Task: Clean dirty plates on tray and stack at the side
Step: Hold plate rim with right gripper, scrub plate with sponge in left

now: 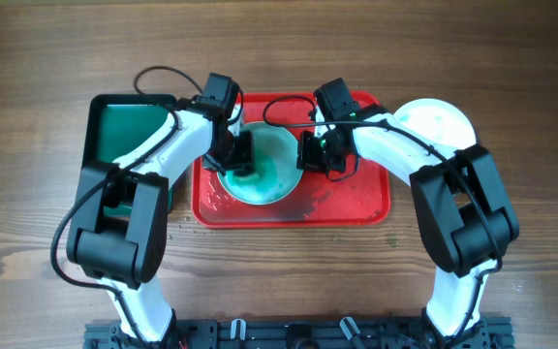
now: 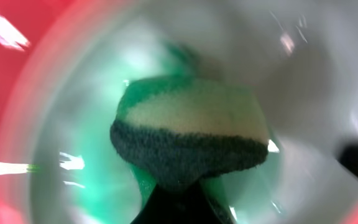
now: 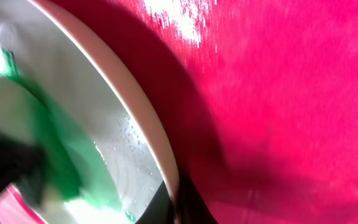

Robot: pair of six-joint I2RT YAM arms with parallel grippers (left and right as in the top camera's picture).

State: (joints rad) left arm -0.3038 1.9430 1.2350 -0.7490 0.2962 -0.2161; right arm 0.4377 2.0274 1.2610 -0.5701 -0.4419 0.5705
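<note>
Left wrist view: sponge point(image 2: 191, 134) fills the centre, yellow foam with a dark scrub layer. The left gripper point(image 1: 238, 155) has its jaws closed on the sponge's pinched 6 o'clock end, and the sponge's long axis runs 9 to 3. It is pressed onto the dirty plate point(image 2: 303, 74), which carries a teal film around 7 to 9 o'clock. In the right wrist view the plate rim crosses from 11 to 6 with water beads on it, and the wet red tray point(image 3: 278, 124) lies beyond. A dark finger sits at the rim at 6 o'clock, so the right gripper point(image 1: 316, 153) looks to have its jaws pinched narrow on the rim, though this is only partly visible. Overhead, the plate lies flat and face up in the tray's left half, left gripper at its 9 o'clock and right gripper at its 3 o'clock. It is round, so it has no long axis, while the tray's long axis runs 9 to 3. I'd judge the plate stiff, wet and slippery, possibly breakable, so grip it by the rim and not the slick face. The sponge is soft and squashes. A clean plate point(image 1: 444, 118) sits on the bench point(image 1: 27, 78) off the tray's 2 o'clock corner. A dark green tray point(image 1: 124, 124) lies at 9 o'clock, just beside the red tray.
</note>
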